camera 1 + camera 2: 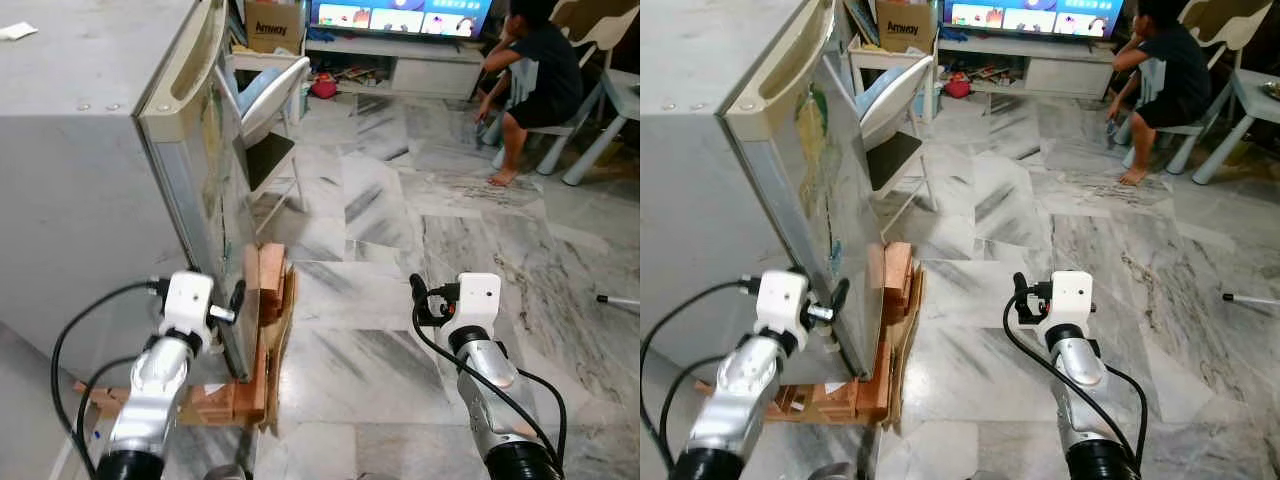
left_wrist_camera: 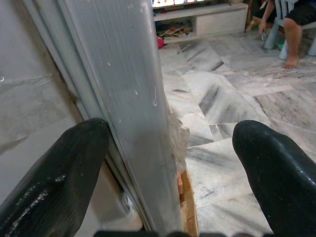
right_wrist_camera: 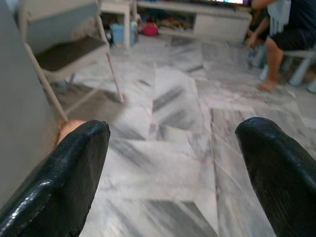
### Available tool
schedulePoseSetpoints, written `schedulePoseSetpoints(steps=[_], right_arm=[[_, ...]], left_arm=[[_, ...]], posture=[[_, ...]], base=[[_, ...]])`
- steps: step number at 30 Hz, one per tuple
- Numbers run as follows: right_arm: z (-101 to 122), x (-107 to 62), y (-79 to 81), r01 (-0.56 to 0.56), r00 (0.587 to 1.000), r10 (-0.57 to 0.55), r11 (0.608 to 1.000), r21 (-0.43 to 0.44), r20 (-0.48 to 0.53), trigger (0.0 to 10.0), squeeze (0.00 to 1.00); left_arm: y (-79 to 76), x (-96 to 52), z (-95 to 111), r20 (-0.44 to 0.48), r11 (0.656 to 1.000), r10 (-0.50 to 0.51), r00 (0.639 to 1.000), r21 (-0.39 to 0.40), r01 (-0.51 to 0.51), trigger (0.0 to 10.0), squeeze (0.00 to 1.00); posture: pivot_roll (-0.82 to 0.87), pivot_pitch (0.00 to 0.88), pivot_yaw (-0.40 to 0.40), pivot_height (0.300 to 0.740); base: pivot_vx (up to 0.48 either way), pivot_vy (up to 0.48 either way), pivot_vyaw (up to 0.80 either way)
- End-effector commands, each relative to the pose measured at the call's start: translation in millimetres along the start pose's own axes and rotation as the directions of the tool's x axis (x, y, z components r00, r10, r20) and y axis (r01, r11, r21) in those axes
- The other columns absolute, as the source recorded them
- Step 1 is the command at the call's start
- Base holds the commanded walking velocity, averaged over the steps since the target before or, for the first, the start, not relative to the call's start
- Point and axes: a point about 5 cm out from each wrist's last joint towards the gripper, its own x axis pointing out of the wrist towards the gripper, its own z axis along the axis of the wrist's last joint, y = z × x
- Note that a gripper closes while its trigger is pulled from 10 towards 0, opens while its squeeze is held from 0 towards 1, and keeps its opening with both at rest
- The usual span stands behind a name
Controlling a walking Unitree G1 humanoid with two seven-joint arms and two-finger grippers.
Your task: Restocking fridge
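Fridge (image 1: 80, 190), propped on wood blocks (image 1: 262, 330), door (image 1: 215, 215) shut; left gripper (image 2: 163, 163), fingers spread, is set astride the door edge, apparently to pull it; right gripper (image 3: 173, 168) is held open over bare floor (image 1: 400, 300)

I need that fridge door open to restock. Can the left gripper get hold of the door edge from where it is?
Probably yes. The left gripper is open with its fingers on either side of the fridge door edge, and nothing lies between them and the door.
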Motion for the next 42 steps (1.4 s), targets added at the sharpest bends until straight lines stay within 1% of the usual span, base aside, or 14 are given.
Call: schedulePoseSetpoints(steps=[1, 11, 14, 17, 18, 21, 22, 23, 24, 27, 28, 31, 34, 42], right_arm=[[4, -0.1, -3.9, 0.012, 1.0, -0.012, 1.0, -0.003, 0.011, 10.0, 0.0], [-9, -10.3, -11.1, -0.025, 0.996, 0.022, 0.999, -0.041, -0.082, 10.0, 0.0], [-22, -21.6, -22.0, -0.034, 0.986, 0.022, 0.997, -0.071, -0.168, 10.0, 0.0], [-31, -29.7, -33.8, -0.025, 0.973, 0.003, 0.995, -0.092, -0.232, 10.0, 0.0], [-36, -31.7, -37.0, -0.028, 0.966, 0.004, 0.996, -0.089, -0.26, 10.0, 0.0], [-38, -31.4, -35.3, -0.046, 0.96, 0.02, 0.995, -0.085, -0.279, 10.0, 0.0], [-38, -30.8, -29.4, -0.08, 0.955, 0.051, 0.993, -0.089, -0.291, 10.0, 0.0], [-38, -30.8, -29.4, -0.08, 0.955, 0.051, 0.993, -0.089, -0.291, 10.0, 0.0], [-38, -30.6, -24.6, -0.108, 0.951, 0.074, 0.989, -0.098, -0.301, 10.0, 0.0], [-39, -30.3, -17.5, -0.128, 0.946, 0.094, 0.988, -0.091, -0.309, 10.0, 0.0], [-39, -30.4, -16.0, -0.134, 0.945, 0.099, 0.987, -0.093, -0.31, 10.0, 0.0], [-40, -30.5, -13.9, -0.154, 0.941, 0.113, 0.983, -0.105, -0.319, 10.0, 0.0], [-39, -28.8, -14.7, -0.16, 0.94, 0.121, 0.982, -0.097, -0.32, 10.0, 0.0], [-25, -23.5, -8.6, -0.158, 0.965, 0.137, 0.985, -0.075, -0.223, 10.0, 0.0]], left_arm=[[3.6, 0.9, -4, -0.028, 1.0, 0.013, 1.0, -0.005, -0.013, 10.0, 0.0], [3.1, 22.9, 5, -0.029, 1.0, 0.007, 1.0, -0.011, -0.007, 10.0, 0.0], [-6.8, 38.1, 21, 0.014, 0.999, -0.032, 0.999, -0.012, 0.032, 10.0, 0.0], [-32.6, 55.0, 46, 0.079, 0.991, -0.135, 0.988, -0.015, 0.137, 10.0, 0.0], [-62.4, 62.3, 64, 0.132, 0.965, -0.26, 0.956, 0.016, 0.261, 10.0, 0.0], [-106.2, 60.4, 86, 0.209, 0.895, -0.445, 0.871, 0.073, 0.44, 10.0, 0.0], [-139.1, 49.9, 102, 0.27, 0.811, -0.582, 0.767, 0.114, 0.574, 10.0, 0.0], [-139.1, 49.9, 102, 0.27, 0.811, -0.582, 0.767, 0.114, 0.574, 10.0, 0.0], [-160.2, 39.7, 110, 0.297, 0.74, -0.664, 0.686, 0.127, 0.661, 10.0, 0.0], [-173.7, 30.4, 108, 0.29, 0.673, -0.724, 0.625, 0.098, 0.733, 10.0, 0.0], [-170.6, 32.4, 104, 0.28, 0.684, -0.716, 0.639, 0.1, 0.722, 10.0, 0.0], [-134.8, 49.4, 89, 0.236, 0.798, -0.593, 0.77, 0.048, 0.601, 10.0, 0.0], [-100.5, 52.4, 80, 0.215, 0.861, -0.504, 0.837, 0.049, 0.506, 10.0, 0.0], [-57.5, 41.7, 56, 0.179, 0.93, -0.362, 0.915, 0.001, 0.367, 10.0, 0.0]], posture=[[0.01, 0.0, -0.046, 0.74], [0.01, 0.0, -0.047, 0.74], [0.01, 0.0, -0.05, 0.74], [0.01, 0.0, -0.05, 0.74], [0.01, 0.0, -0.05, 0.74], [0.01, 0.0, -0.046, 0.74], [0.0, 0.0, -0.036, 0.74], [0.0, 0.0, -0.036, 0.74], [0.0, 0.0, -0.035, 0.74], [0.0, 0.0, -0.034, 0.74], [0.0, 0.0, -0.034, 0.74], [0.0, 0.0, -0.039, 0.74], [0.01, 0.0, -0.046, 0.74], [0.01, 0.0, -0.043, 0.74]], base=[[0.0, 0.0, 0.0], [0.0, 0.0, 0.0], [0.0, 0.0, 0.0], [0.0, 0.0, 0.0], [0.0, 0.0, 0.0], [0.0, 0.0, 0.0], [0.0, 0.0, 0.0], [0.0, 0.0, 0.0], [0.0, 0.0, 0.0], [0.0, 0.0, 0.0], [0.0, 0.0, 0.0], [0.0, 0.0, 0.0], [0.0, 0.0, 0.0], [0.0, -0.053, 0.0]])
